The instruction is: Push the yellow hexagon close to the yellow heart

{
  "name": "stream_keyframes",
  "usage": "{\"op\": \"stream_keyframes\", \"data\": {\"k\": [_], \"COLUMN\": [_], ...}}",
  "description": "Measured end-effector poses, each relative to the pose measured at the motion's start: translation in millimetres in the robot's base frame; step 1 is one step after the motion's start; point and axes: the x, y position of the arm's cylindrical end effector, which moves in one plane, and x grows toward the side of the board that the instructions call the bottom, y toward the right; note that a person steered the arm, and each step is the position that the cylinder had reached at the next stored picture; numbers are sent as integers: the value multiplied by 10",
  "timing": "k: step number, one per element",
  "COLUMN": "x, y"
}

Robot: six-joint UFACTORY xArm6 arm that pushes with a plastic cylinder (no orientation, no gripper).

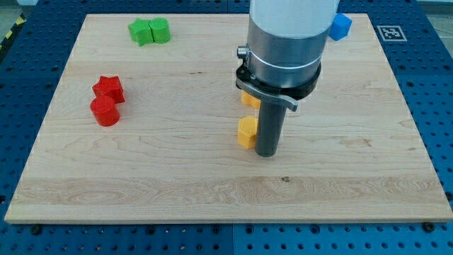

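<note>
A yellow block, seemingly the hexagon, lies near the board's middle. A second yellow block, probably the heart, sits just above it in the view, mostly hidden behind the arm's body. My tip rests on the board just to the right of the lower yellow block, touching or nearly touching its right side. The two yellow blocks are a short gap apart.
Two green blocks sit together at the view's top left. A red star-like block and a red cylinder sit at the left. A blue block is at the top right, partly behind the arm. The wooden board lies on a blue perforated table.
</note>
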Motion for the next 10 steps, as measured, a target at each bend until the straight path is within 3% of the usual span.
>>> {"op": "stream_keyframes", "data": {"k": [2,4,9,10], "x": [357,67,-62,114], "y": [-379,-592,-407,-407]}}
